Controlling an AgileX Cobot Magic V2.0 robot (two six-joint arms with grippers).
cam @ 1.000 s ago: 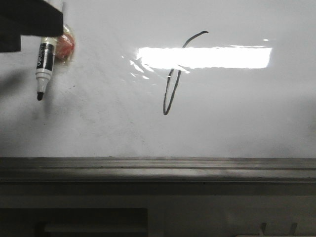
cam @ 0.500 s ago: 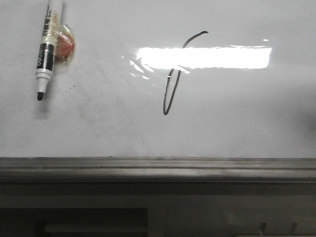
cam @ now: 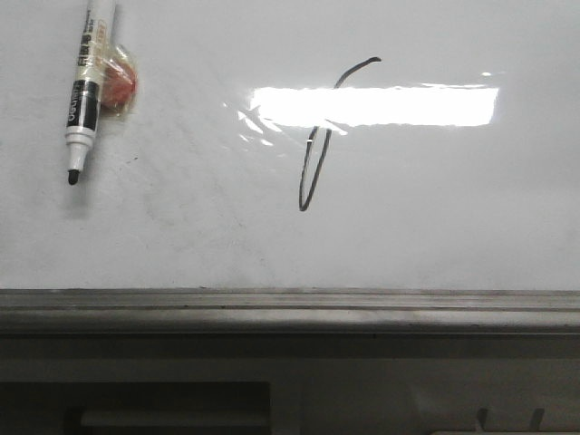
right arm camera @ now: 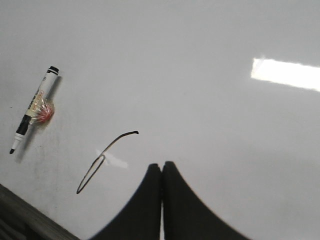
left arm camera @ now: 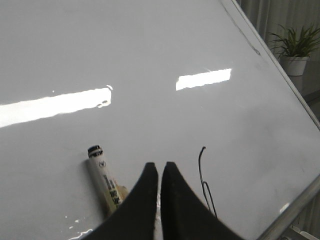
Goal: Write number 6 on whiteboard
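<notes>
The number 6 (cam: 314, 163) is a thin black slanted loop with a hooked tail, drawn mid-board on the whiteboard (cam: 435, 217). It also shows in the left wrist view (left arm camera: 200, 165) and the right wrist view (right arm camera: 91, 174). A black-tipped marker (cam: 82, 100), uncapped, lies loose on the board at the far left, with a red lump (cam: 120, 83) taped to it. My left gripper (left arm camera: 160, 166) is shut and empty, above the board between the marker (left arm camera: 105, 182) and the 6. My right gripper (right arm camera: 161, 166) is shut and empty, right of the 6. Neither gripper shows in the front view.
A grey metal ledge (cam: 290, 308) runs along the board's near edge. A bright glare strip (cam: 399, 104) crosses the 6's upper part. A potted plant (left arm camera: 295, 50) stands beyond the board's edge in the left wrist view.
A second ago my left gripper covered the marker's upper end at the front view's top left. It has since drawn out of that view. The marker lies where it was.
</notes>
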